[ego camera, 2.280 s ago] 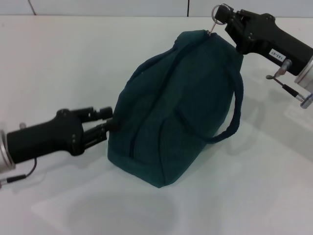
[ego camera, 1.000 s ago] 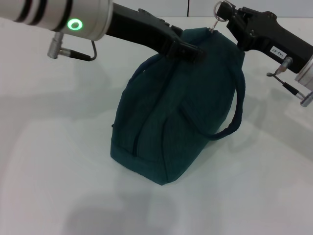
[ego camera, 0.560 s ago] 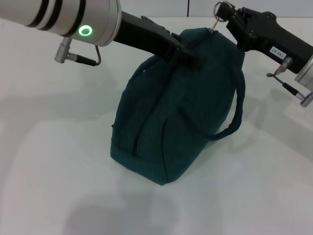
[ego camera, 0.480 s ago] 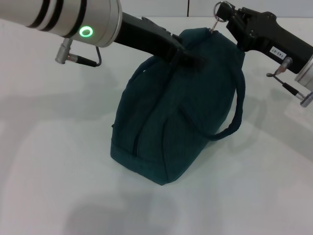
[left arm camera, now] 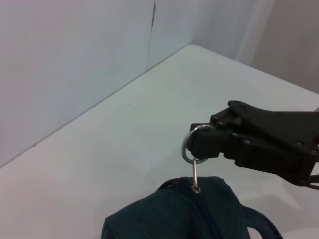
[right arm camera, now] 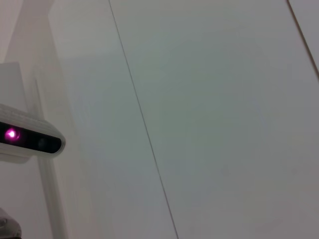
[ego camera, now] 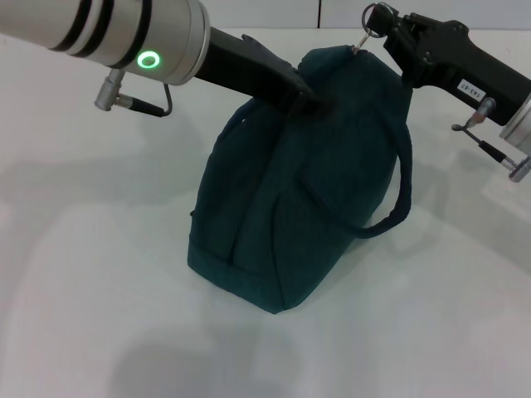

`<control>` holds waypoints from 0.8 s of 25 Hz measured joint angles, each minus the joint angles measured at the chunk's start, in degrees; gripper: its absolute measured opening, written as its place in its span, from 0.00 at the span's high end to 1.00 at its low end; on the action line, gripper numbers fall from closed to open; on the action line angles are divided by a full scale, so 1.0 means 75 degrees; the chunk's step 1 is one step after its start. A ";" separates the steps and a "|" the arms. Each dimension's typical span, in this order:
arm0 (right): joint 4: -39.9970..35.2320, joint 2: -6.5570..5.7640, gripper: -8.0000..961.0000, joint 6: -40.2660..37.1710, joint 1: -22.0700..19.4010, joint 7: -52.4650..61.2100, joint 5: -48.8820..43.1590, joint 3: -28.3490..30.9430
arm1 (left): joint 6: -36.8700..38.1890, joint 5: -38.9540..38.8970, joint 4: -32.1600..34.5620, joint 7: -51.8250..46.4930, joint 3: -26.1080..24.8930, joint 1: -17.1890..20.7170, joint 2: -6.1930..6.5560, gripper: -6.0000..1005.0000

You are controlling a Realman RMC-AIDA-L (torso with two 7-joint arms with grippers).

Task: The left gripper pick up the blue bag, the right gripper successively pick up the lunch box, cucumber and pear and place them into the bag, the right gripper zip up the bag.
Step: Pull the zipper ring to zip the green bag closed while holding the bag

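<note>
Standing zipped on the white tabletop (ego camera: pixel 99 274), the blue bag (ego camera: pixel 290 207) is leaning; the right end effector (ego camera: pixel 383 25) is clamping its ring pull (left arm camera: pixel 193 144) at the far top, while the left end effector (ego camera: pixel 311 99) is pressing its upper side, finger state unclear.

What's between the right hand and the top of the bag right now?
Only the zipper's metal ring pull: the right hand is shut on the ring, whose link hangs down to the blue bag. The left wrist view shows it best.
</note>
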 joint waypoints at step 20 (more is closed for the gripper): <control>0.0649 -0.0049 0.87 0.0424 -0.0010 -0.0007 0.0298 0.0114 | 0.0063 -0.0542 0.0063 0.0292 -0.0143 0.0026 0.0024 0.93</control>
